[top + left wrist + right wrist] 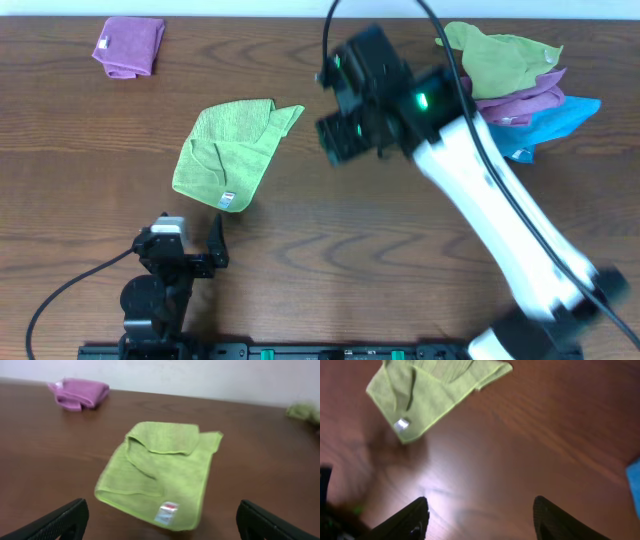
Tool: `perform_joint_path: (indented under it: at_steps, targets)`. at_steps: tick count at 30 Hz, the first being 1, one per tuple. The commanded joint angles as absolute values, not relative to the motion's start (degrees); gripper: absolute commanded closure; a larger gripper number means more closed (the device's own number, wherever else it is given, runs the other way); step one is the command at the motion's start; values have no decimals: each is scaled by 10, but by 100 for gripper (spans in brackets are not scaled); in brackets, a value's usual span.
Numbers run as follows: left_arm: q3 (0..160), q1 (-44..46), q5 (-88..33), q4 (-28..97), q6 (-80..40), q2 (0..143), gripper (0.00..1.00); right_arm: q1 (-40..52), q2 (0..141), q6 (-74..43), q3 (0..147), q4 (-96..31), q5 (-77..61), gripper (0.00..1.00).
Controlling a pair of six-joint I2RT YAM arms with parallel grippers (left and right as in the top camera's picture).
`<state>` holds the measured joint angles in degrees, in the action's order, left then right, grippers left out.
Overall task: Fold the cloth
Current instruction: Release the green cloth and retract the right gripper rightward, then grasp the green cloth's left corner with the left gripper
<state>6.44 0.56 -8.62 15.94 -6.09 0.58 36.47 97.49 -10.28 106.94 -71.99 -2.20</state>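
Observation:
The lime-green cloth (pixel 232 150) lies on the brown table left of centre, partly folded over itself, with its small white tag (pixel 228 197) at the near corner. My left gripper (pixel 190 232) hovers by the front edge, just short of that corner. Its view shows the cloth (pixel 160 472) ahead of the gripper (pixel 162 520), which is open wide and empty. My right gripper (pixel 338 140) hovers above the table to the right of the cloth, off it. Its view has the cloth (pixel 430 390) at upper left, and only bare wood shows between the open fingers of the gripper (pixel 481 510).
A folded purple cloth (pixel 130 45) lies at the back left. At the back right sits a heap of an olive-green cloth (pixel 495 55), a purple one (pixel 520 100) and a blue one (pixel 555 120). The right arm's white link (pixel 500 210) spans the table's right half.

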Motion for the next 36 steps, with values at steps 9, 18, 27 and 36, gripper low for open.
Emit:
perform_joint_path:
  at_steps: [9, 18, 27, 36]
  targets:
    - [50, 8, -144, 160, -538, 3, 5, 460, 727, -283, 780, -692, 31, 29]
    - [49, 8, -279, 73, -476, 3, 5, 475, 649, -327, 721, -696, 33, 20]
    - [52, 8, -286, -63, -434, 177, 4, 408, 626, -299, 721, -675, 77, 10]
    - [255, 8, -303, -112, -343, 604, 4, 325, 626, -260, 721, -608, 71, 4]
